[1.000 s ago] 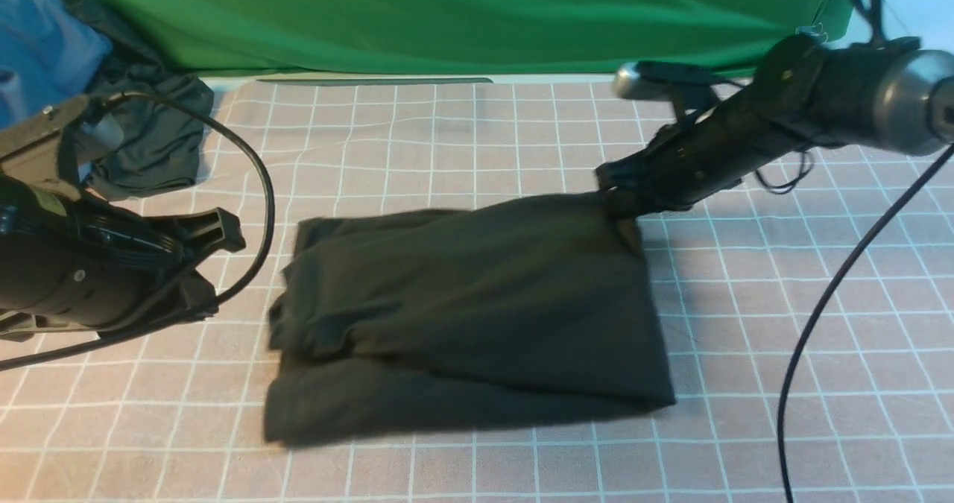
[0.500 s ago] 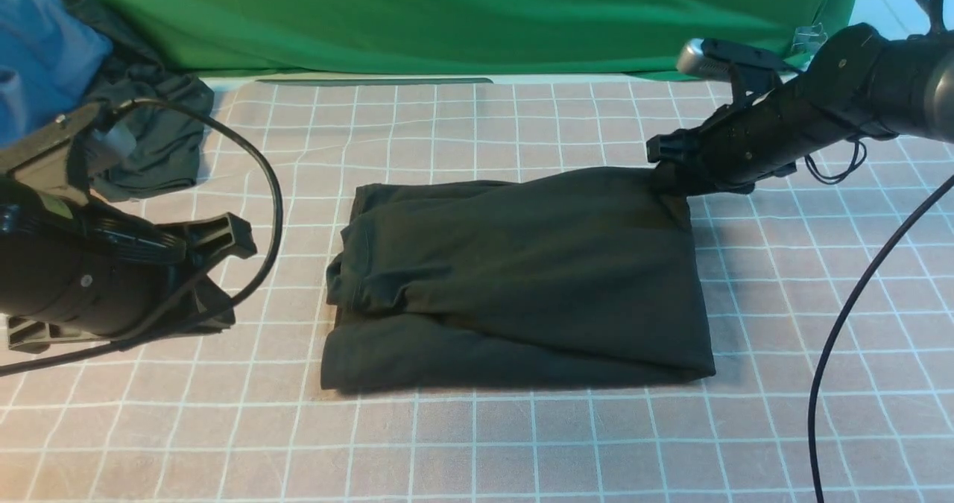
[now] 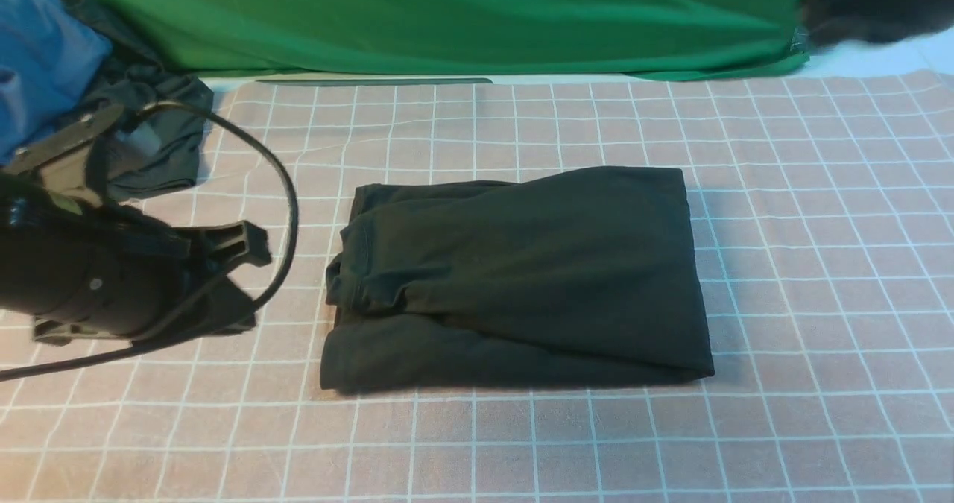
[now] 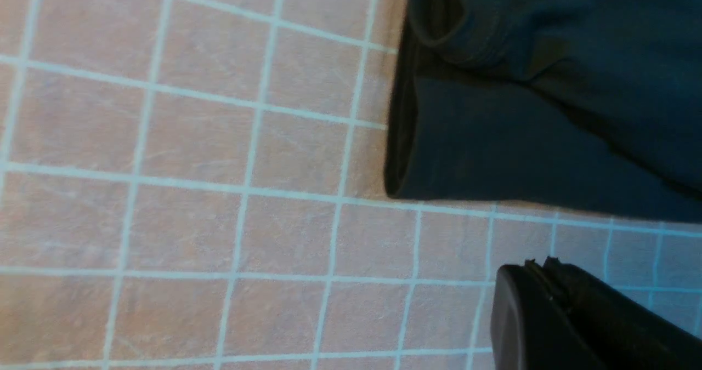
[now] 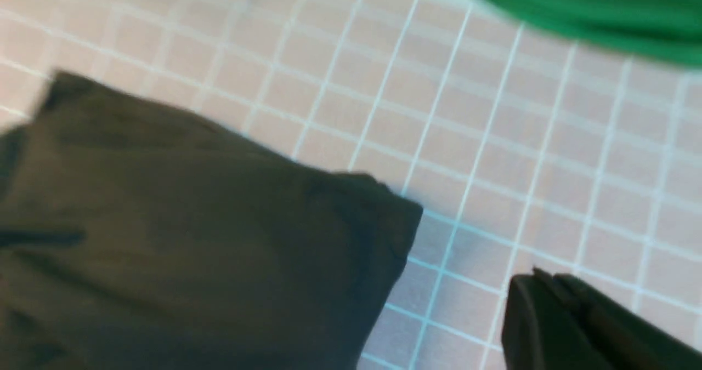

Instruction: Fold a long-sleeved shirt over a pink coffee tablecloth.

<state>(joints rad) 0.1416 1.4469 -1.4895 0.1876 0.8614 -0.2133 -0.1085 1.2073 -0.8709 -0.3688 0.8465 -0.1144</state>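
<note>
At the left edge of the front view, the left claw is kept closed on nothing, beside the long-sleeved shirt. At the centre, the shirt is laid folded on the pink coffee tablecloth. At the upper right, the right claw is seen closed and empty. Loose edges should be pressed flat gently, so the folds are not disturbed.

Black left arm low at nine o'clock, cable looped over it, black left gripper with jaws pressed together, holding nothing. Black right arm blurred at one o'clock; black right gripper closed, empty.
</note>
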